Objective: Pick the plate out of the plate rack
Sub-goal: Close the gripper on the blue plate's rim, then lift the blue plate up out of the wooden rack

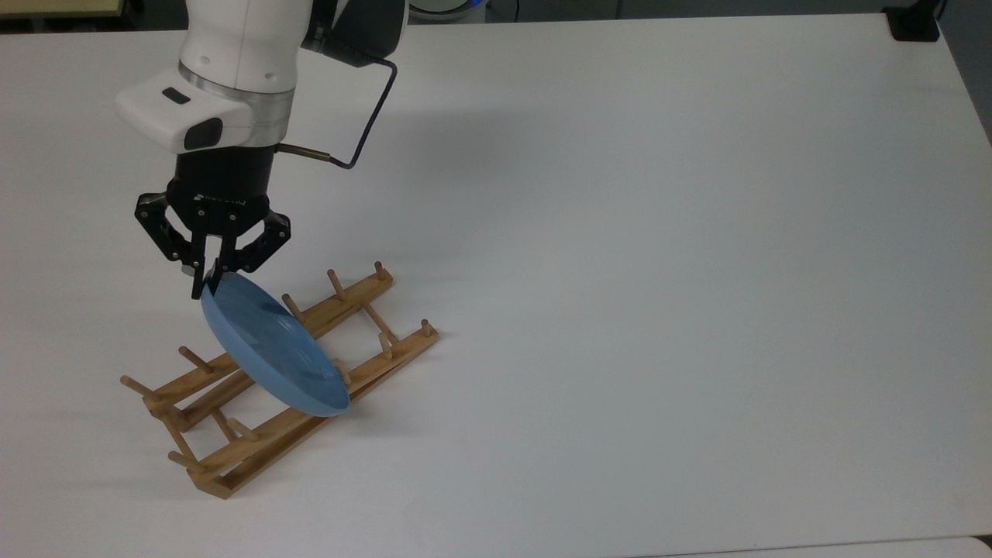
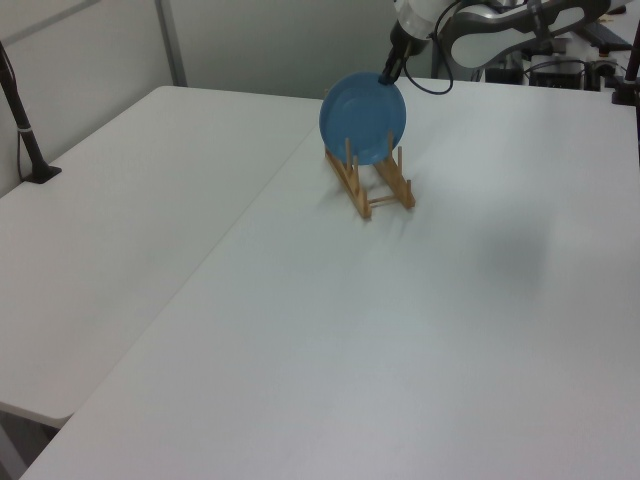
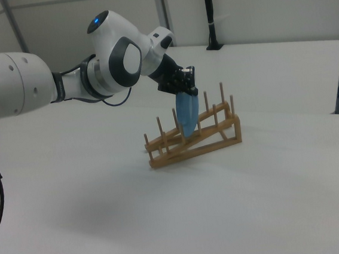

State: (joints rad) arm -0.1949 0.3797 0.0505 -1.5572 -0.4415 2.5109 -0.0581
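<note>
The light-blue plate (image 1: pixel 271 353) stands on edge between the pegs of the wooden plate rack (image 1: pixel 263 440), leaning toward the top view's left. My gripper (image 1: pixel 208 284) comes down from above and is shut on the plate's upper rim, its black fingers pinching the edge. In the left view the plate (image 2: pixel 362 118) faces the camera, with the gripper (image 2: pixel 386 76) at its top right edge and the rack (image 2: pixel 384 196) below it. In the right view the plate (image 3: pixel 186 117) is seen edge-on in the rack (image 3: pixel 218 136), under the gripper (image 3: pixel 185 92).
The white table (image 1: pixel 659 271) spreads wide to the top view's right of the rack. A black clamp mount (image 1: pixel 914 23) sits at the far right corner in the top view. A black post (image 2: pixel 24 120) stands at the left view's left table edge.
</note>
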